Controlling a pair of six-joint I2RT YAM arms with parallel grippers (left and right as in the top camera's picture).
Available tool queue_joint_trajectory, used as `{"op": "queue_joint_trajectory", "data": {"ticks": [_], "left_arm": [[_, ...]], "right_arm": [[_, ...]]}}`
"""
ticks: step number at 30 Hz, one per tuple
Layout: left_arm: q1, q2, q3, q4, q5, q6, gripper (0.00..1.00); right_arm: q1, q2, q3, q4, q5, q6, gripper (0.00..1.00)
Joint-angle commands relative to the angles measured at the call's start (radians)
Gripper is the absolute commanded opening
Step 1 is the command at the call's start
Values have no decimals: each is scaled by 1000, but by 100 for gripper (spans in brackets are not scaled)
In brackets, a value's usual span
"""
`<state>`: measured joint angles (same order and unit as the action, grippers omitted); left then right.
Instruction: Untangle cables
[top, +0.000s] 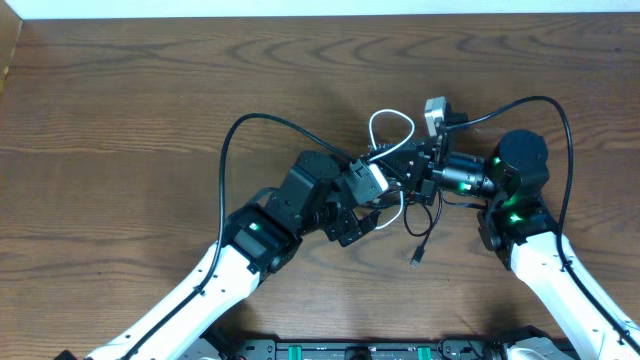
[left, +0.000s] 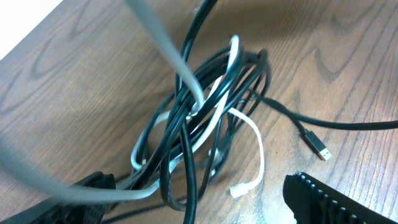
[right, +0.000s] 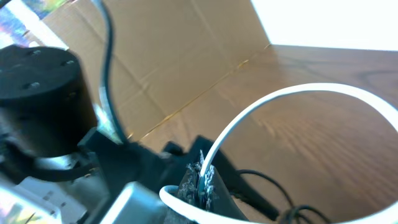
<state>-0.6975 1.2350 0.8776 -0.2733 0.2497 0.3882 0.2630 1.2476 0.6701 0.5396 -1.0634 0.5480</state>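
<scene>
Cables (left: 214, 111): tangle clearest in left-wrist view

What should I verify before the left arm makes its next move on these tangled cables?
1. Left gripper open: ok.
2. Right gripper shut on white cable: ok.
3. Black cable free of white cable: not ok, loops interlaced.
4. Black plug hanging loose above table: ok.
5. One strand lined up between left jaws: cannot tell.
</scene>
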Motion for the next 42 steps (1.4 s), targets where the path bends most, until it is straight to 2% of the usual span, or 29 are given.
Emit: {"op": "queue_joint_trajectory", "data": {"ticks": [1, 14, 17, 20, 22, 27, 37, 42], "left_arm": [[-2, 13, 16, -3, 12, -13, 91], [-2, 13, 16, -3, 12, -13, 91], [-2, 13, 16, 3, 12, -13, 91], [-2, 12, 16, 24, 13, -13, 91], [-2, 12, 16, 45, 23, -13, 91], [-2, 10, 16, 89, 44, -13, 91], [-2, 10, 16, 138, 76, -13, 90], [-2, 5, 16, 158, 144, -12, 75]], "right_arm": [[-5, -6, 1, 7, -88, 32, 1], [-61, -6, 1, 188, -95, 216, 1], [-80, -6, 1, 187, -91, 200, 1], [-96, -6, 1, 89, -72, 81, 1], [-105, -6, 1, -45, 10, 31, 1], [-119, -6, 1, -266, 158, 41, 1], [-119, -6, 1, -191, -60, 57, 1], [-127, -6, 1, -119, -158, 62, 1]]}}
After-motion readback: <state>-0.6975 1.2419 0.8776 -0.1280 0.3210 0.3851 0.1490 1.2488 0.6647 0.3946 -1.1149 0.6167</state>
